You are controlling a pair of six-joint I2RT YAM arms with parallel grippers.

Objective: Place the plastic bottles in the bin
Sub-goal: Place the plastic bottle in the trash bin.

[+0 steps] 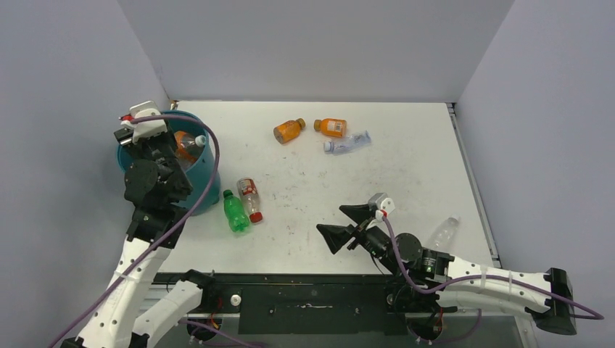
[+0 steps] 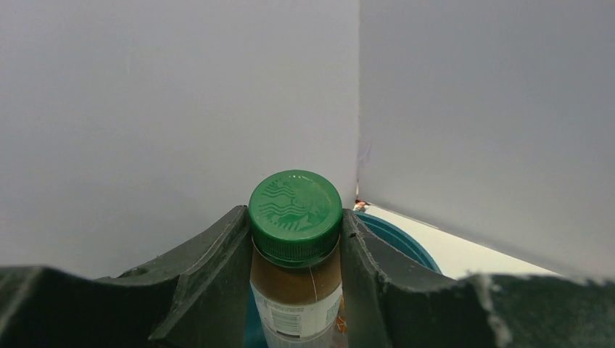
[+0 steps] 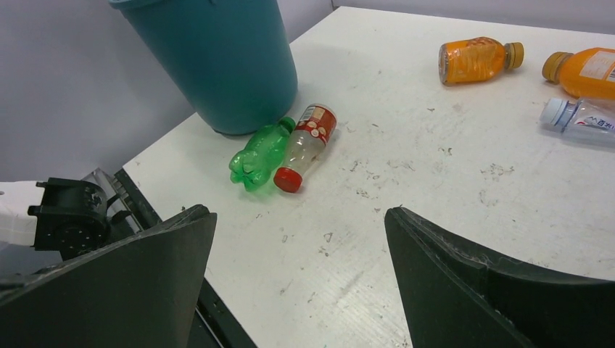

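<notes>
While the left gripper (image 2: 296, 217) pinches the green-capped brown bottle (image 2: 297, 290) near its cap above the teal bin (image 1: 207, 177), centre it over the opening before the jaws part. The right gripper (image 1: 347, 225) hangs spread wide over the bench (image 1: 406, 181).

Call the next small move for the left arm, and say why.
Probably open the left end effector and let go. It is shut on the green-capped bottle, and the top view puts it over the bin, whose rim shows just behind the bottle in the wrist view. A drop should land inside, beside the orange bottle lying there.
</notes>
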